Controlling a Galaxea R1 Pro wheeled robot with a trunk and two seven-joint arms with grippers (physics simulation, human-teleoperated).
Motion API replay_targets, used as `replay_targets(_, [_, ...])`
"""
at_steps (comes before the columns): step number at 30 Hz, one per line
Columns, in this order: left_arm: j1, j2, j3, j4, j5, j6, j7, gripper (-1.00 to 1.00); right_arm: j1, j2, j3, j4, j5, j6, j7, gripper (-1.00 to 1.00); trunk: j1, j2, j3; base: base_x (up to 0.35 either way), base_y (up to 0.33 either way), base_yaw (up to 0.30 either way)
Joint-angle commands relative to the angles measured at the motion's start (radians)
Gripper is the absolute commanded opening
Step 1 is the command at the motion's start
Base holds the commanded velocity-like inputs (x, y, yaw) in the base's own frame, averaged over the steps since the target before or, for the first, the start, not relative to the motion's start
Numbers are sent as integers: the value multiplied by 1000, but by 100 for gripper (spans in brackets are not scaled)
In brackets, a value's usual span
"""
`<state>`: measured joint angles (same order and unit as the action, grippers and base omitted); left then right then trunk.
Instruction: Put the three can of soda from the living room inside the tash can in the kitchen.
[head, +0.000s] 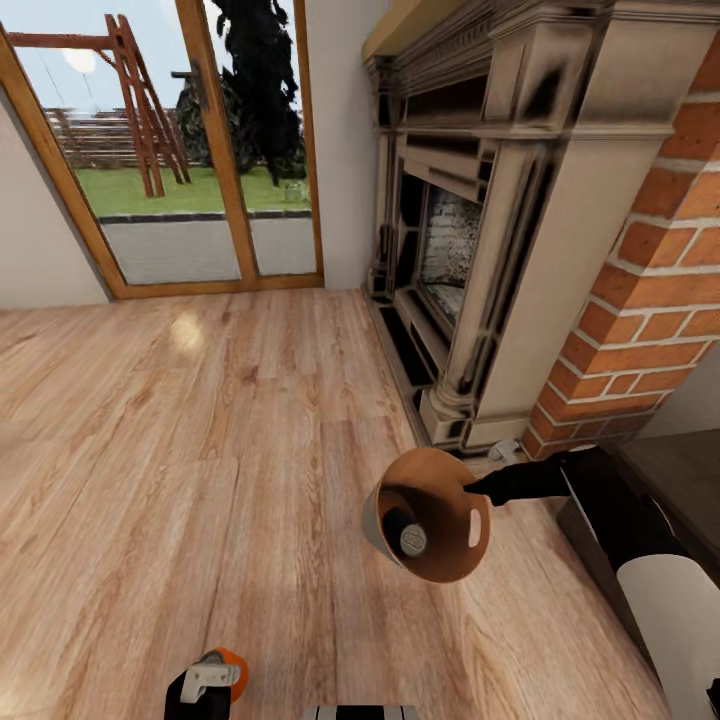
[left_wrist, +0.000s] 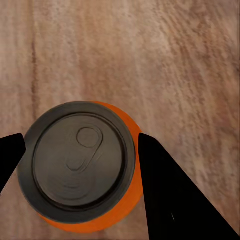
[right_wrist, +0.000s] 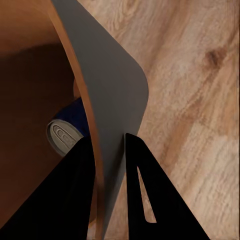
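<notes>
The glazed door (head: 170, 150) occupies the far left of the head view, set in a tan wooden frame; grass and a red-brown wooden frame structure (head: 135, 100) are visible through it. The light wood floor (head: 200, 450) extends from the door toward the robot.

Left hand (head: 205, 690): located at the lower edge of the head view, left of centre. It is clamped on an orange can of soda (left_wrist: 82, 162). In the left wrist view the two black fingers (left_wrist: 175, 195) stand one on each side of the can body, and the dull grey top with its pull tab faces the camera. The can is off the floor, carried in the hand.

Tash can (head: 430, 515): located right of centre in the head view, above the floor and tilted so that its brown interior faces the camera. Grey outside, tan rim, one cut-out handle hole in the wall. A dark blue can of soda (head: 408, 535) lies inside it, grey top visible; the right wrist view shows the same can (right_wrist: 70, 127) against the inner wall.

Right hand (head: 478, 488): clamped on the rim of the tash can. In the right wrist view one finger (right_wrist: 65, 200) sits inside the wall and the other outside it. The black and white right arm (head: 640, 560) runs to the lower right corner.

The fireplace (head: 470, 230) stands at the right, with red brick (head: 650, 300) beside its pale surround.
</notes>
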<state>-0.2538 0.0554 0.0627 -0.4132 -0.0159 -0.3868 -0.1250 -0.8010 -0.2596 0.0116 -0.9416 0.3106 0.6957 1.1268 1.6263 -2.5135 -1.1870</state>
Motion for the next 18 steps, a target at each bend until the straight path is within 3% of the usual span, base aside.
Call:
replay_targets(1, [0,0,0,0,-1,0,2,-100,0,0,-1,-6,-5,5,8,-100,0,0,0,0,0,0])
replay_targets(13, [0,0,0,0,-1,0,2,-100,0,0,-1,-25,63,-42,18,-100,0,0,0,0,0,0])
replay_targets(18, [3,2,8,-17,1,5,-1,-100,3,-4,11,-23,91,-58,12,-100,-2,1,19,0,0,0])
